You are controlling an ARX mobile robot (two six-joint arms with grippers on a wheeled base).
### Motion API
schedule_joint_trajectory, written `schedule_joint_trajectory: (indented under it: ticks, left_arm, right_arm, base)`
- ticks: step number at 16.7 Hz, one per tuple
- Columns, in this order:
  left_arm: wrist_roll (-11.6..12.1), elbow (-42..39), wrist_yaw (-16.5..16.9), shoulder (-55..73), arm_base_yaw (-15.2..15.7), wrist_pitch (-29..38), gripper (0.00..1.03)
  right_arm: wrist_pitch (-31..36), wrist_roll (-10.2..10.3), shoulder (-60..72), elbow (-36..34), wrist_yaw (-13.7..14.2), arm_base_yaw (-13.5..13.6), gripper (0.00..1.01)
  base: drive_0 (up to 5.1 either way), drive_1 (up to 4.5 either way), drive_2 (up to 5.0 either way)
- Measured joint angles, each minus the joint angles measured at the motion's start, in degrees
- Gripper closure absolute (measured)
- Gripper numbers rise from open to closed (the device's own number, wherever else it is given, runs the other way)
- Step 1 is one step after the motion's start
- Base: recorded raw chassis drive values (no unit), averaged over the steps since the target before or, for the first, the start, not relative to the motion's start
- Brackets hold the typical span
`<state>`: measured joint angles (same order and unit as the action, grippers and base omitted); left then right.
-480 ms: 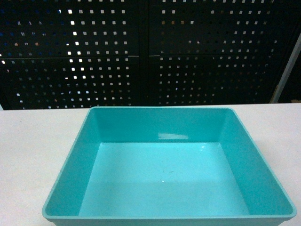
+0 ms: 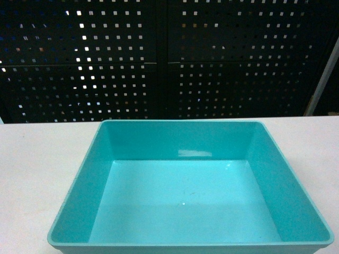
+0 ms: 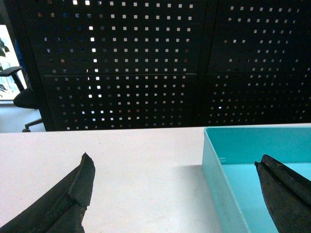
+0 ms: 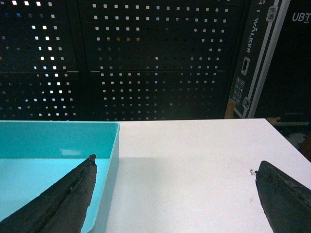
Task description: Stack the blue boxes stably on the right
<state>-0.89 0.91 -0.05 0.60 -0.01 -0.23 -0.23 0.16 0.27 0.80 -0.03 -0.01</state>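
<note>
Left gripper (image 3: 172, 167): fingers (image 3: 73, 199) spread wide, nothing between them. One finger sits over the bare bench (image 3: 121, 165), the other over the inside of the tub (image 3: 243, 160), so the tub's left wall falls in the gap. Cannot tell whether either finger touches anything.

Right gripper (image 4: 175, 167): fingers (image 4: 68, 196) also spread wide, released, holding nothing. Its left finger is over the tub (image 4: 58, 141) interior near the right wall, its right finger over the white bench (image 4: 194, 160). The tub's right wall lies in the gap. A tiny speck (image 4: 252, 171) lies on the bench just beside the right finger tip.

Neither gripper shows in the head view.

Tub (image 2: 185, 140): one light turquoise tub, rectangular, sloping walls, rounded rim, no lid, standing upright on the bench (image 2: 37, 159). Head view puts it centre, close to the camera, near edge cut by the frame bottom. Interior smooth and glossy with a highlight on the far wall. Only one tub is visible; cannot tell if another is nested under it.

Behind the bench: a dark perforated panel wall (image 2: 159, 58) with light showing through the holes. Right wrist view shows a black case edge (image 4: 255, 53) with lettering leaning at the right. Left wrist view shows an office chair (image 3: 19, 94) at far left.
</note>
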Motion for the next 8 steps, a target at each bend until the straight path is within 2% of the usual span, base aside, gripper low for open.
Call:
schedule_joint_trajectory:
  ticks: [8]
  left_arm:
    - [-0.02,0.00,0.00,0.00,0.00,0.00,0.05]
  right_arm:
    - [0.00,0.00,0.00,0.00,0.00,0.00,0.03]
  base:
    - [0.0,0.00,0.0]
